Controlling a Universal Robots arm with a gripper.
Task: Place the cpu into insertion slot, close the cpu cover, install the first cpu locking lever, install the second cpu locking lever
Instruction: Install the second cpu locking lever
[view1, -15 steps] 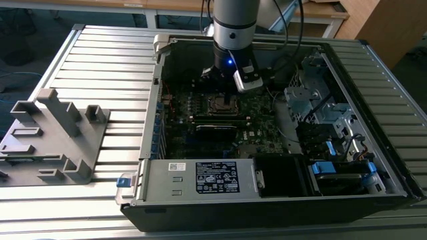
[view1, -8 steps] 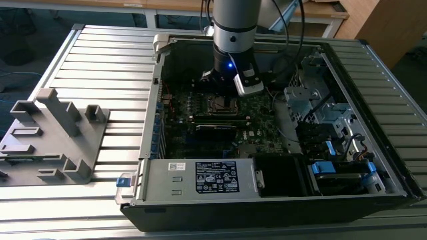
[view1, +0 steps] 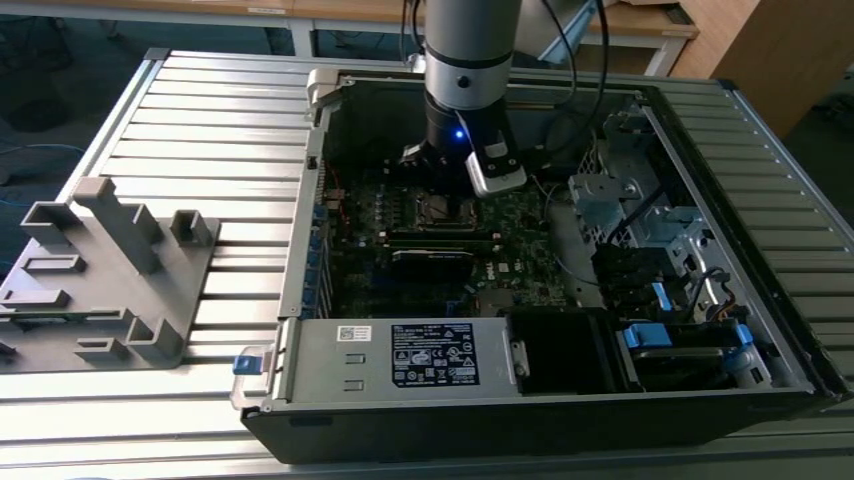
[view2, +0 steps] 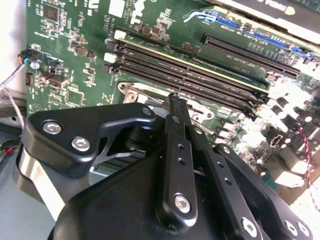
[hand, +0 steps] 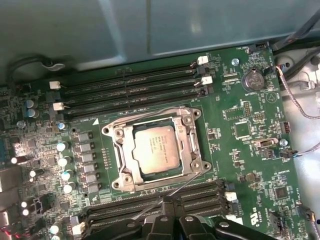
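The cpu (hand: 156, 149) sits in the insertion slot (hand: 131, 169) mid-motherboard (hand: 240, 135), the cpu cover (hand: 190, 145) closed around it. The second wrist view alone shows the gripper (view2: 175, 100), fingers pressed together, gripping nothing, beside memory slots (view2: 190, 70).

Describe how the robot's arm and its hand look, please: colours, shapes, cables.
In the exterior view the arm is a grey cylinder ending in a black wrist section with a small blue light. A white block sits at the wrist and black cables hang beside it. In the second wrist view the hand is matte black, with flat linkage bars and silver screws.
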